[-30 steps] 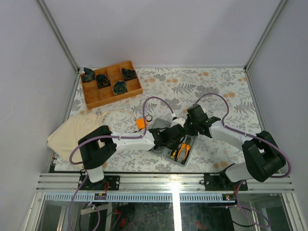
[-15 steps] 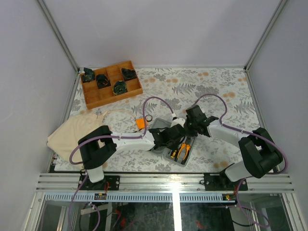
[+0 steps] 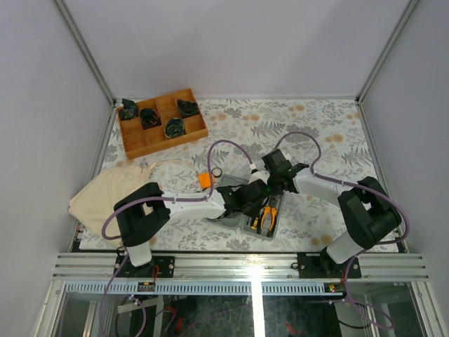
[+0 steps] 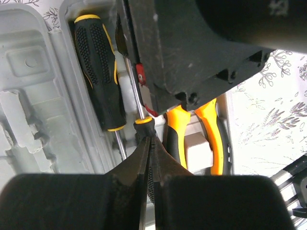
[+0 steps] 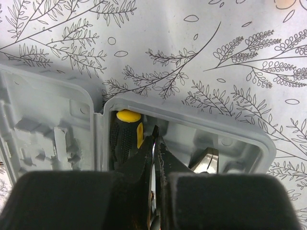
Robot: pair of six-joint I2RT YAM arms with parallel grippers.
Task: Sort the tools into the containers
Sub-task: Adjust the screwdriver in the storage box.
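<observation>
Grey plastic forms the open case, which lies on the leaf-printed tablecloth near the middle of the table's near edge. In the half under both arms, the orange-handled pliers rest beside a black-and-yellow screwdriver that lies along the wall. Between them runs the steel shaft of a second screwdriver.

The left gripper has its fingers pressed together, with the tips right at that second screwdriver's yellow collar. The right gripper is also closed, reaching into the same half just right of the yellow-capped handle. Whether either one pinches anything I cannot tell.

Left of the case sit the orange tape measure and the small black ring. A wooden tray stands far left.
</observation>
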